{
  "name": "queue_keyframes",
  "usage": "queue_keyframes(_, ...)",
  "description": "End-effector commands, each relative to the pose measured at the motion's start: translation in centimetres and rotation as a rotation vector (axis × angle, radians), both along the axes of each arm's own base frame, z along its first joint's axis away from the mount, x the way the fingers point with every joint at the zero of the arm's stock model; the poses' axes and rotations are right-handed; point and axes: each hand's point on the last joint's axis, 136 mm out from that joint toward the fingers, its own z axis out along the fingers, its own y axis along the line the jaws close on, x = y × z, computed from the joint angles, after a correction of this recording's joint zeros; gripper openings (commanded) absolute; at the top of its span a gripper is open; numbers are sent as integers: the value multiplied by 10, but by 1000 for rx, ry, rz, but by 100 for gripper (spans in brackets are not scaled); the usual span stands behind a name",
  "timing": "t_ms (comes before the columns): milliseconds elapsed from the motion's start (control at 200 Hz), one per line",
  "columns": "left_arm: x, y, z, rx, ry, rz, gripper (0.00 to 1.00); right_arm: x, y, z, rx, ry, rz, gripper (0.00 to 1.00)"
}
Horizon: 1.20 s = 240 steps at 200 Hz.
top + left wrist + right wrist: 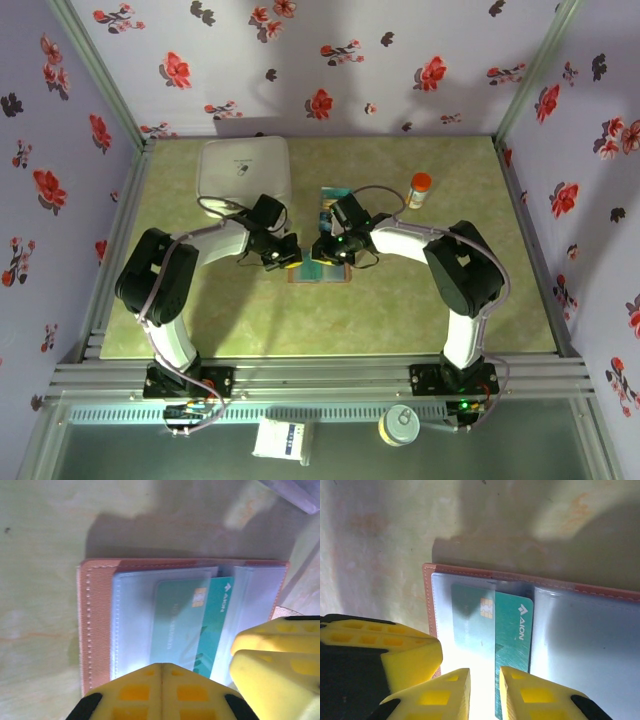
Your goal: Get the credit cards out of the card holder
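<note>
The card holder [320,272] lies open on the table between my two grippers, tan leather edge [95,625] round clear sleeves. A teal credit card [215,615] sticks halfway out of a sleeve, its chip still under the plastic. My left gripper [161,667] is shut with nothing between its fingers, its tip over the sleeve's near edge. My right gripper [484,685] is open by a narrow gap, its fingers over the teal card [512,630] and the sleeve beside it. Seen from above, the left gripper [283,255] and right gripper [325,250] nearly touch.
A small blue object [336,197] sits just behind the card holder. A white rounded box [245,165] stands at the back left and a small bottle with an orange cap [420,188] at the back right. Flowered walls close in the table.
</note>
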Motion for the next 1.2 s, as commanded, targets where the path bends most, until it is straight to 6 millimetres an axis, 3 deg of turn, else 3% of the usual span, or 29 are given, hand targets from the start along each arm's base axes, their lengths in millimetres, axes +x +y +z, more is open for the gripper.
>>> queue_keyframes(0, -4, -4, 0, 4, 24, -25, 0, -3, -8, -5, -36, 5, -14, 24)
queue_keyframes(465, -13, 7, -24, 78, 71, -31, 0, -5, -14, -21, -69, 33, -18, 26)
queue_keyframes(990, -14, 9, -23, 84, 72, -27, 0, -7, -16, -29, -77, 46, -22, 28)
queue_keyframes(1195, -14, 9, -23, 84, 73, -25, 0, -5, -5, -20, 9, 50, -23, 27)
